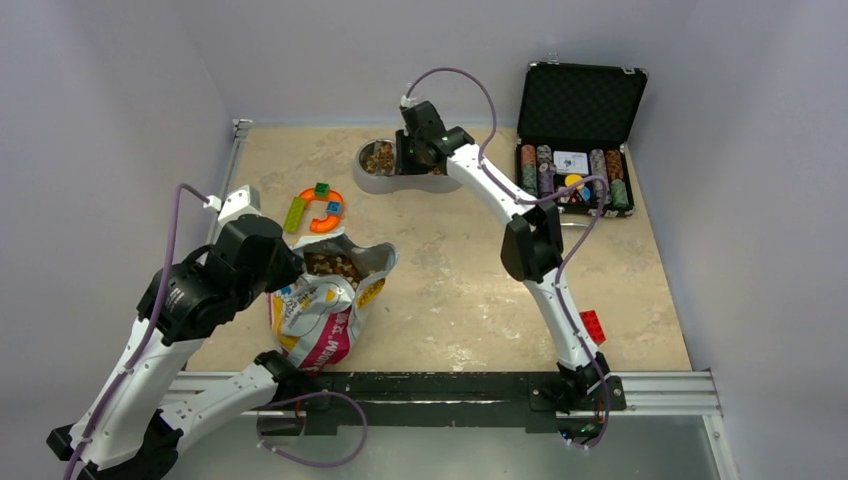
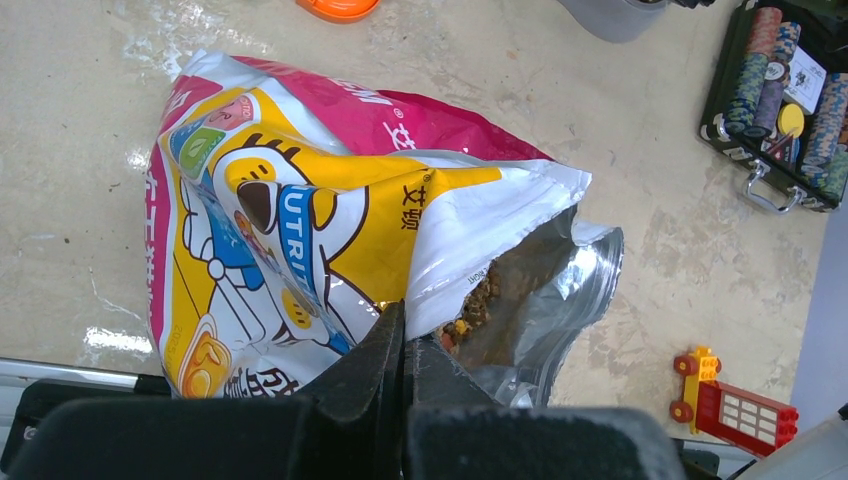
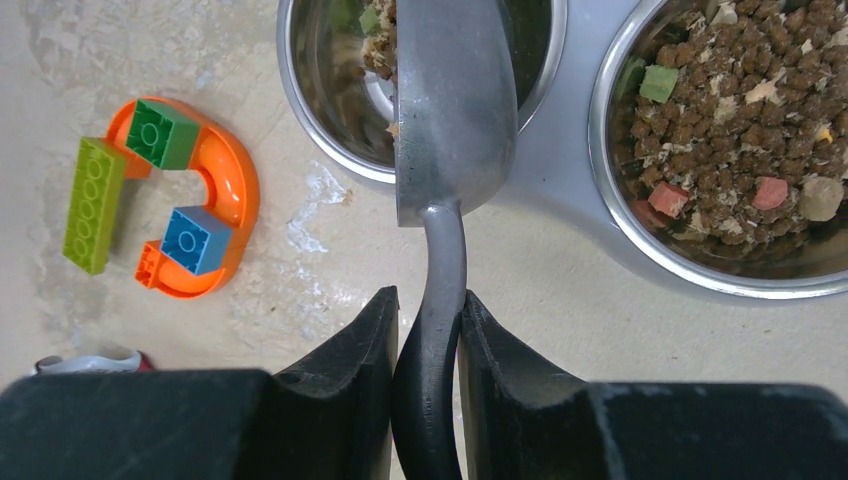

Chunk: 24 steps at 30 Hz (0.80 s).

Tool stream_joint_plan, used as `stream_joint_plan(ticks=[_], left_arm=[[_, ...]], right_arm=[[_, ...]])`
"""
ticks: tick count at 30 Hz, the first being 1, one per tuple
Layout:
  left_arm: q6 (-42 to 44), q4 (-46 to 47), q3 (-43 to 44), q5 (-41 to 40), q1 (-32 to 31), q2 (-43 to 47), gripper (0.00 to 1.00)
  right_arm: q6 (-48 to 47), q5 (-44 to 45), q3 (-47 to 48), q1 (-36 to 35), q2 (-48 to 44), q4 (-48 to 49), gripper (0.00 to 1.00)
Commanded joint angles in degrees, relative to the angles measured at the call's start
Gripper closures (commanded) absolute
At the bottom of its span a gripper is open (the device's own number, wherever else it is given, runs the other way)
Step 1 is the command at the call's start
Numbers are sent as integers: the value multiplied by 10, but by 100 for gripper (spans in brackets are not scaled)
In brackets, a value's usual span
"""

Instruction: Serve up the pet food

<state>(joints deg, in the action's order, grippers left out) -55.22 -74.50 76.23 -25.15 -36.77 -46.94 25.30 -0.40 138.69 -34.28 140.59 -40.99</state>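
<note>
- Clamps the scoop [image 3: 455, 110] by its handle in the right gripper [image 3: 428, 302], tipped over the feeder's [image 3: 560, 140] 9 o'clock bowl [image 3: 320, 80], at the table's [image 1: 450, 290] 12 o'clock.
- Shows pet food [image 3: 740, 130] heaped in the 3 o'clock bowl [image 3: 603, 150], only a scatter in the other.
- Pinches the open bag [image 2: 300, 210] by its rim with the left gripper [image 2: 405, 335], at 8 o'clock, with more kibble inside.
- Looks past halfway, with the second bowl left to fill.

my left gripper [image 2: 405, 332] pinches the open foil bag [image 2: 300, 200] at its rim.
kibble [image 2: 476, 305] shows inside its mouth; a red toy [image 2: 738, 407] sits nearby.
</note>
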Motion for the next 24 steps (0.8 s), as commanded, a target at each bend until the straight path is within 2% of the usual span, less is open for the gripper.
stream_joint_plan(ticks=[1, 12, 24], left_arm=[[-8, -48, -4, 9, 3, 1, 100], [-11, -53, -1, 15, 3, 0, 100], [-24, -66, -13, 19, 3, 12, 100]], right_arm=[[-53, 54, 26, -7, -3, 2, 100], [-189, 159, 28, -38, -4, 21, 100], [-245, 204, 34, -57, 10, 50, 100]])
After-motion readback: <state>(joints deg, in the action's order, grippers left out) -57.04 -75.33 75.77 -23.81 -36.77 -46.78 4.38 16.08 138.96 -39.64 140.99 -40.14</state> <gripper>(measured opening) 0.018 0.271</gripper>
